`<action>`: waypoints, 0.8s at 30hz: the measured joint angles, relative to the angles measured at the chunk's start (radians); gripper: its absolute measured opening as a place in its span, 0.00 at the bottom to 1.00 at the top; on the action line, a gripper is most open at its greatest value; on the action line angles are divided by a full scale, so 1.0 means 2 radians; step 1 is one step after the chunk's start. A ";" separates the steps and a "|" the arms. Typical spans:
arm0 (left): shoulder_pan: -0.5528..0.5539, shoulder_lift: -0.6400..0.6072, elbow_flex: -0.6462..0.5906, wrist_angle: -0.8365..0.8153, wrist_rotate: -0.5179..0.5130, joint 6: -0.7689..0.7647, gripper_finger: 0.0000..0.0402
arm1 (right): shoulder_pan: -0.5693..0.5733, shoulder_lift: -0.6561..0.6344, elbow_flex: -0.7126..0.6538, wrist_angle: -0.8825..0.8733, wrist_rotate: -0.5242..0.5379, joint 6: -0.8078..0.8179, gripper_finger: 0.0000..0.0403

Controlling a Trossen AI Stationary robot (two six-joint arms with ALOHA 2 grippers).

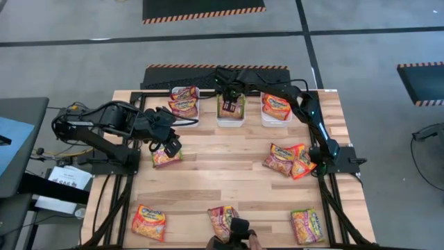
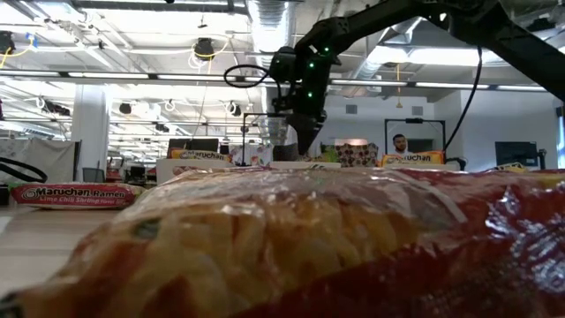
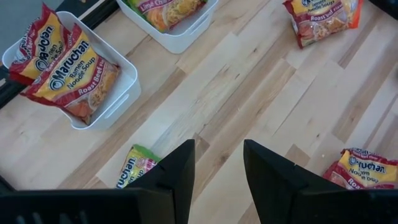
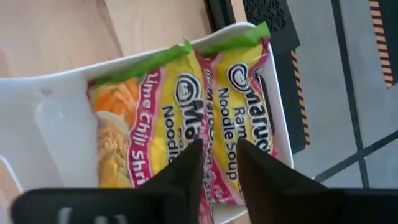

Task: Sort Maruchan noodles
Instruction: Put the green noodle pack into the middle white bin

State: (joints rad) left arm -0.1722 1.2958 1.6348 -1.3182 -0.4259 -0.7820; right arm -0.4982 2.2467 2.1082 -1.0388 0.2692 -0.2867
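Two lime-chili packets point(image 4: 186, 118) lie directly under the right claw point(image 4: 217, 163) (fingers apart, holding nothing) in the middle bin point(image 4: 37, 118).

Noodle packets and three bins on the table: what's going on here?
Both arms are sorting ramen packets into white bins. The right gripper hangs over the middle bin, fingers apart just above the green-edged lime chili packets lying in it. The left gripper hovers open above a green-edged packet on the table. Several packets remain loose.

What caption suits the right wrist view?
Right tool open above green-edged Lime Chili Shrimp packets in a white bin.
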 joint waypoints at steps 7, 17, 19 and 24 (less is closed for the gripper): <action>0.000 0.000 0.000 0.000 0.000 0.000 0.30 | 0.001 -0.001 0.033 -0.070 0.006 0.022 0.45; 0.000 0.000 0.000 0.000 0.000 0.007 0.30 | 0.007 -0.001 0.093 -0.181 -0.206 0.093 0.43; 0.000 0.000 0.000 0.000 0.000 0.007 0.30 | 0.003 -0.002 0.082 -0.175 -0.220 0.104 0.41; 0.000 0.000 0.000 0.000 0.000 0.007 0.30 | -0.005 0.000 0.033 -0.146 -0.236 0.106 0.39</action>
State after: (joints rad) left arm -0.1721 1.2961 1.6348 -1.3182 -0.4259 -0.7677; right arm -0.5091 2.2474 2.1748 -1.3300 -0.2028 -0.0753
